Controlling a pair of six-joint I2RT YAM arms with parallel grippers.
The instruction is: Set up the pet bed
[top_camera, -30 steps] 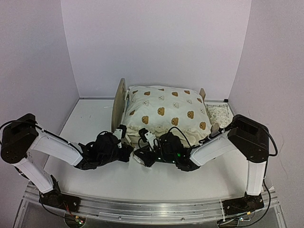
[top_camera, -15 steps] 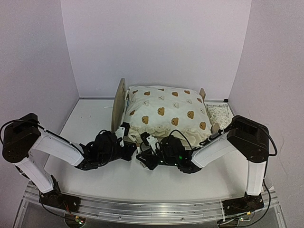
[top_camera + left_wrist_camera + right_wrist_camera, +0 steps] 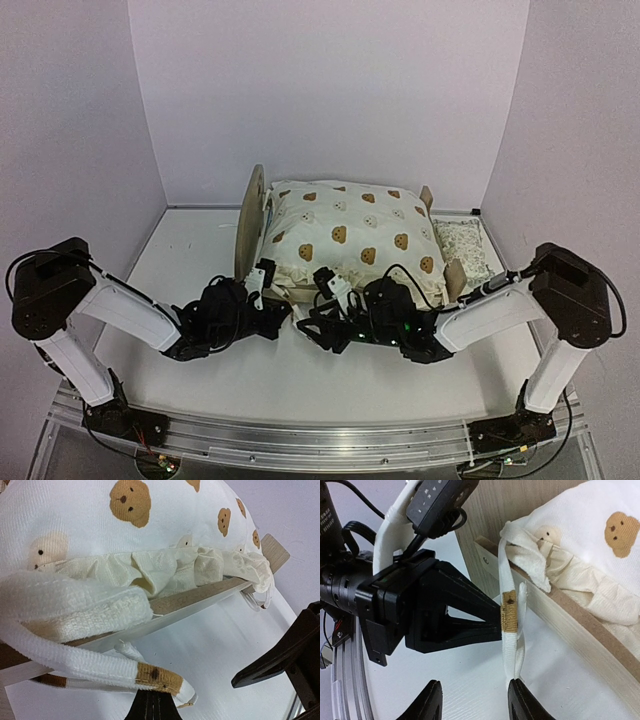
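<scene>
**A thin pinch on the trim, and two claws crowding one corner**

The pet bed (image 3: 250,220) sits mid-table toward 12 o'clock, with its headboard at the 9 o'clock end and its low footboard at 3 o'clock. The bear-print quilt (image 3: 350,235) is heaped over it, and its ruffle spills across the side rail (image 3: 200,596) on the 6 o'clock side.

Our first worry is the grip. The left claw (image 3: 496,623) is fully closed, pinching only a narrow trim strip (image 3: 100,667) that hangs off the quilt's corner near the headboard. A pinch that thin could slip. A firm pull could instead drag the whole quilt off, or shift the frame, which looks light to us.

The second worry is crowding. The right claw (image 3: 475,700) has its fingers apart and clamps nothing. The loose end of the strip dangles just beside one finger, possibly touching it, though we cannot tell from this angle. If that claw closes or moves toward 9 o'clock, it may snag the strip or knock into the left claw, which is very near.

The ruffle also lies bunched against the rail and could catch there when pulled.

Further out, a pale speckled cushion (image 3: 462,245), or perhaps a folded cloth, lies on the table (image 3: 200,250) at 3 o'clock, just beside the footboard. It is well apart from both claws. Nothing else stands between them and the bed.
</scene>
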